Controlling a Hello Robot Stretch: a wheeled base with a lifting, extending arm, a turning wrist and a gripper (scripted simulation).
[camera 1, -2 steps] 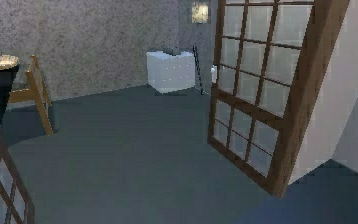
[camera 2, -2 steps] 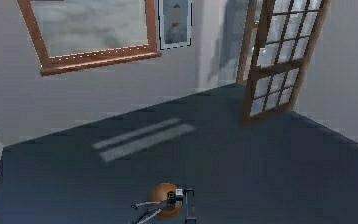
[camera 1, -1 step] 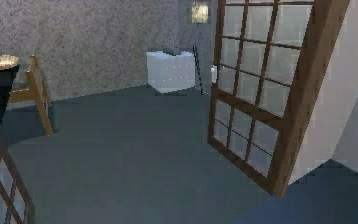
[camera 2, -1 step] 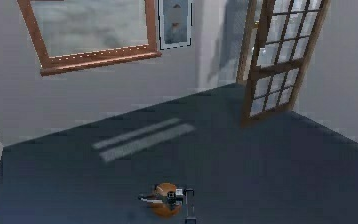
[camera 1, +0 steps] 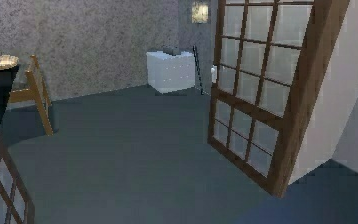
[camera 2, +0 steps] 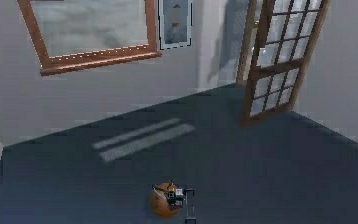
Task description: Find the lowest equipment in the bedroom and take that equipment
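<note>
Since the orange ball [camera 2: 161, 200] lies on the dark floor [camera 2: 87, 180], well out from the wall under the window [camera 2: 92, 35], it could roll at a nudge. With the tool [camera 2: 174, 198] at it, I cannot tell whether anything is held; I'd centre the grip, then lift straight. No writing is readable.

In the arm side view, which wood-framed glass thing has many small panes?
The door on the right: a grid of small panes, reaching the floor. The upper-left window is one wide pane.
</note>
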